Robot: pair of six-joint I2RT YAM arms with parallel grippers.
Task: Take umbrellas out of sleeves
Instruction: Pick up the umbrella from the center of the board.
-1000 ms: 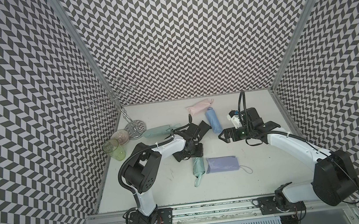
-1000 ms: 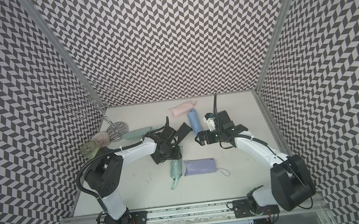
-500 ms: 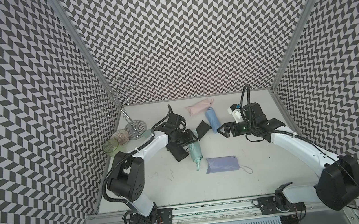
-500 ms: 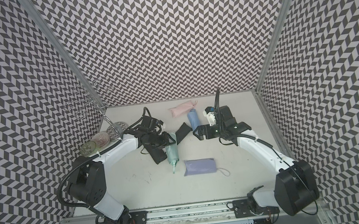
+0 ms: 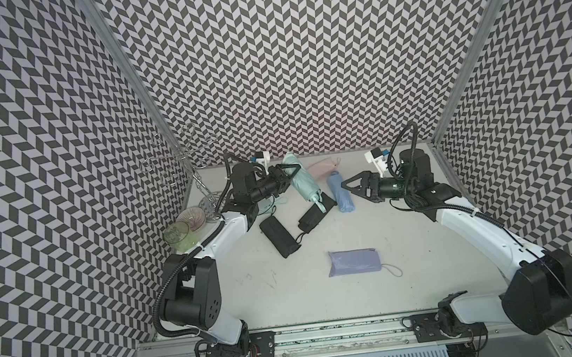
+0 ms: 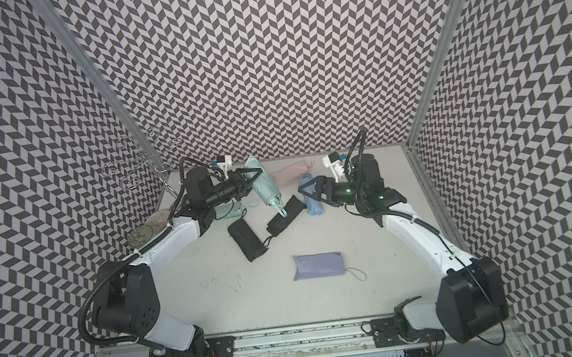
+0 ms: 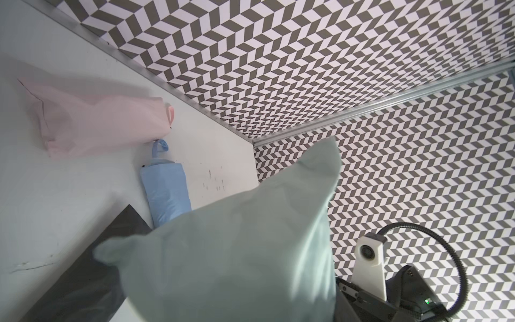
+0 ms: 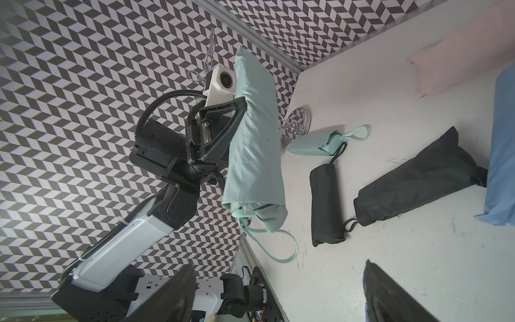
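**A:** Which step is this?

**B:** Unsheathing the mint umbrella [image 5: 305, 184]. It hangs tilted above the counter [image 5: 395, 247], and the left jaws are clamped across the upper part of its sleeve [image 8: 255, 133]. The sleeve's mouth points down, with pleats and the loop [image 8: 278, 251] hanging out of it.

**A:** And the right jaws?

**B:** They are apart and hold nothing. In the right wrist view their fingers [image 8: 181, 292] stand wide. They sit near the blue umbrella [image 5: 340, 195] and point toward the mint one.

**A:** So the pull hasn't started?

**B:** I'd say not. The left arm is presenting the umbrella for the pull.

**A:** What does the next move need?

**B:** The right jaws have to reach the exposed lower end. They should close on the umbrella body, not on sleeve cloth or just the loop. Then they draw along the sleeve's line while the left jaws hold.

**A:** What about the others?

**B:** They lie on the counter: a second mint [image 8: 315, 143], two black [image 5: 280, 237] [image 5: 314, 214], pink [image 5: 322, 168], blue and lavender [image 5: 355, 266]. I can't tell for each whether it is sleeved.
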